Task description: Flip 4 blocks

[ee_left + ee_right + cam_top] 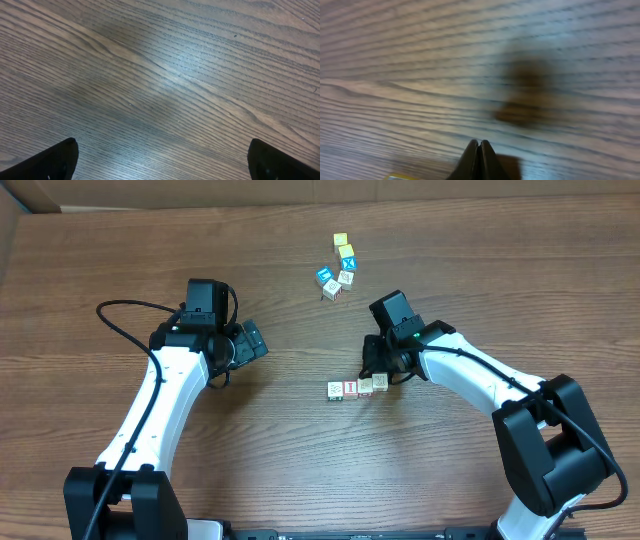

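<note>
blocks (350,389): four wooden letter cubes in a tight row, centre of frame, just below the right tool (479,147)
handling: likely light, rigid, smooth; pinch one cube across opposite side faces
axis: cubes have none; row runs left-right, rising slightly rightward
right tool: clenched, empty
left tool (254,340): released, over bare bench (300,470)

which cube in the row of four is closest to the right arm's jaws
The pale wooden cube at the row's right end, beside the right arm's jaws; the other three trail away leftward.
</note>
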